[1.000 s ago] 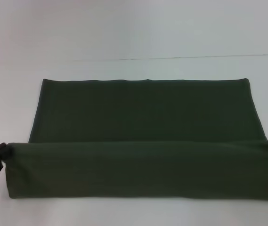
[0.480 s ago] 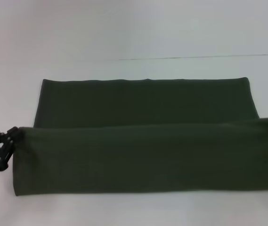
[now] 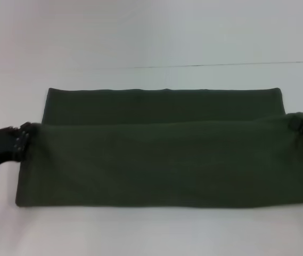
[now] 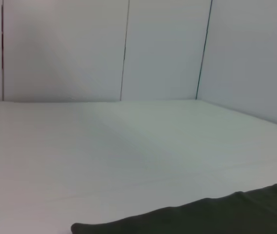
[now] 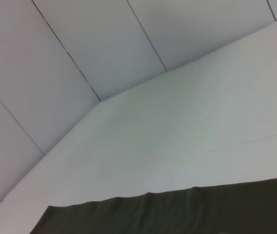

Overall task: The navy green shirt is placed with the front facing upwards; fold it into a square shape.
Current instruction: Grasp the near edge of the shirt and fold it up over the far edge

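Head view shows the navy green shirt (image 3: 164, 154) spread wide across the white tabletop (image 3: 151, 37), filling the middle and lower part of the frame from the left edge almost to the right edge. Only plain green cloth shows; no lettering is visible. The shirt lies in two layers: a flat lower layer whose far edge runs straight across the middle of the frame, and a near panel doubled over it, its raised edge lying a little short of that far edge.

At the left edge of the frame, the left gripper (image 3: 22, 140) has its fingers clamped on the left corner of the raised edge, where the cloth bunches into them. At the right edge, the right gripper (image 3: 300, 126) pinches the opposite corner in the same way, and the edge stretches fairly taut between the two. Neither wrist view shows fingers; the left wrist view has only a strip of green cloth (image 4: 211, 217) at the bottom right, and the right wrist view a band of it (image 5: 177, 212) along the bottom.

This looks like the lengthwise fold, with the near half being laid over the far half. A narrow strip of the lower layer is uncovered, so the next move likely calls for carrying both corners evenly to the far edge, lowering them level, then letting go without dragging the cloth.
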